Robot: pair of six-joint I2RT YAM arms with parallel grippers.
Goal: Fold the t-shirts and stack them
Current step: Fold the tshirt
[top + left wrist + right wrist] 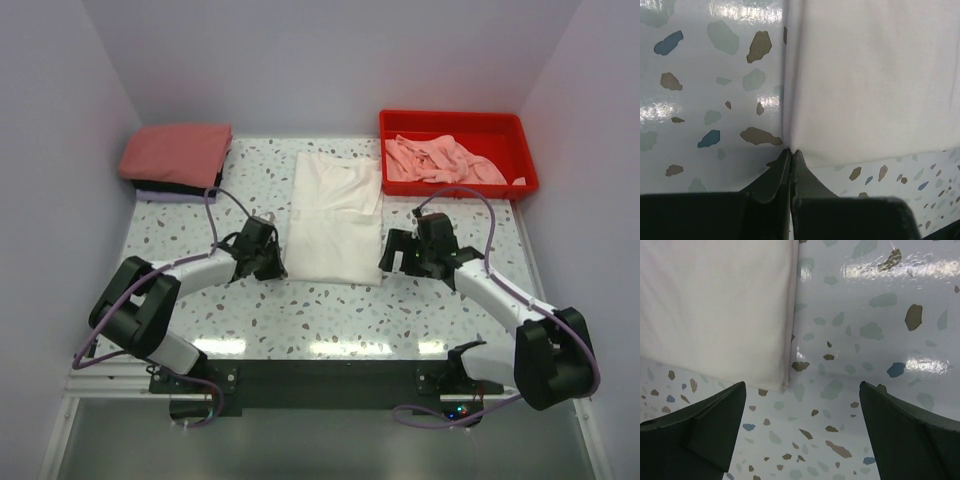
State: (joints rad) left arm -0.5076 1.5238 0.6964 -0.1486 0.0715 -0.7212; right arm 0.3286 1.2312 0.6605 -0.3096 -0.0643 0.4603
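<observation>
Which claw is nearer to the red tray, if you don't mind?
Right. The right claw is at the near right corner of the white t-shirt, toward the red tray; the left claw is at its near left corner.

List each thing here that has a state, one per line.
White tee: partly folded, lying flat.
Stack: folded tees, salmon on top.
Pink tees: crumpled in the tray.
Left gripper: jaws shut at the white tee's corner.
Right gripper: jaws open, beside the tee.

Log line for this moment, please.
left gripper: shut at corner of white shirt | right gripper: open beside opposite corner | folded stack: far left
</observation>
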